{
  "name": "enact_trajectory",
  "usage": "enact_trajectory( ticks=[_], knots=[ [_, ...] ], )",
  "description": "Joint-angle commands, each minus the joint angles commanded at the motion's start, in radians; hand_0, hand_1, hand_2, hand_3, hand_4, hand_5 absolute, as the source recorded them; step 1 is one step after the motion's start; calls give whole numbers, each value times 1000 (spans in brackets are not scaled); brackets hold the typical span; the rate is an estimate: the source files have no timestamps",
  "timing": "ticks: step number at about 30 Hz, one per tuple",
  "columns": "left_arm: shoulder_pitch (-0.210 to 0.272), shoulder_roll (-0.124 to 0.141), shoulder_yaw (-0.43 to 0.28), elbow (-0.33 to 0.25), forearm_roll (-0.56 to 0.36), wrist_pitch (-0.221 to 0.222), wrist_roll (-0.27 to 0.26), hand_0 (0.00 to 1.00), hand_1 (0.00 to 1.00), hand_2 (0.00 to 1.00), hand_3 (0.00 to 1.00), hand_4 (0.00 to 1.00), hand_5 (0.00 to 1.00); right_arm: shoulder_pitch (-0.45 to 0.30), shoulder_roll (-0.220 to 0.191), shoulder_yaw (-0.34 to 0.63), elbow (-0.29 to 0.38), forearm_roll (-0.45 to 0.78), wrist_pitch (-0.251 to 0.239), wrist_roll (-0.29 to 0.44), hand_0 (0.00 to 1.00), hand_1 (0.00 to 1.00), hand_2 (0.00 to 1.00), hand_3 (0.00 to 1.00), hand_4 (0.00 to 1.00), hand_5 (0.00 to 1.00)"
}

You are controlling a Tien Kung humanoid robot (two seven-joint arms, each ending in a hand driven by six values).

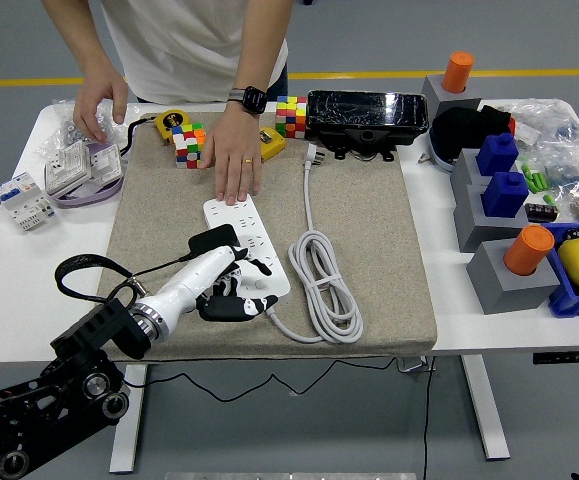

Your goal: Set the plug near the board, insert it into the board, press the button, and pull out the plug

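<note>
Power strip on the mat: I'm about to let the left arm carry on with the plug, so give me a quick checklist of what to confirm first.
1. White power strip lies flat on the tan mat: ok.
2. Left hand is at the strip's near end: ok.
3. Black plug is seated in a socket: cannot tell; it lies at the strip's left edge, partly behind the hand.
4. Hand has a firm hold on the plug: not ok; it is not holding it.
5. Person's hand is clear of the strip: not ok; its fingertips rest on the strip's far end.
6. The strip's coiled white cable is out of the hand's way: ok, it lies to the right.
</note>
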Motion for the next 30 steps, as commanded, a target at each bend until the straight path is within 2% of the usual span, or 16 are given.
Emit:
enact_trajectory(
  ticks=[4,5,7,13,19,30],
  knots=[
    [-2,-5,4,14,45,-23,53,85,67,145,722,795,361,0,1,-1,0,0,1,0,580,671,683,616,979,520],
    [-2,-5,5,15,48,-27,61,79,69,140,788,800,364,-1,1,0,0,0,1,0,581,672,683,616,980,520],
    [-2,-5,7,19,56,-34,73,79,69,140,788,800,364,-1,1,-1,0,0,1,0,581,672,683,616,980,520],
    [-4,-5,9,19,47,-49,79,80,71,139,784,798,365,-1,0,-1,0,1,1,0,581,672,683,617,980,520],
    [-5,-4,10,9,36,-39,53,79,70,139,779,806,373,1,0,1,1,0,0,0,581,671,683,617,980,520],
    [-7,-4,20,20,29,-49,60,70,66,136,766,818,390,0,0,-1,1,1,1,0,583,671,683,617,981,520]
  ],
)
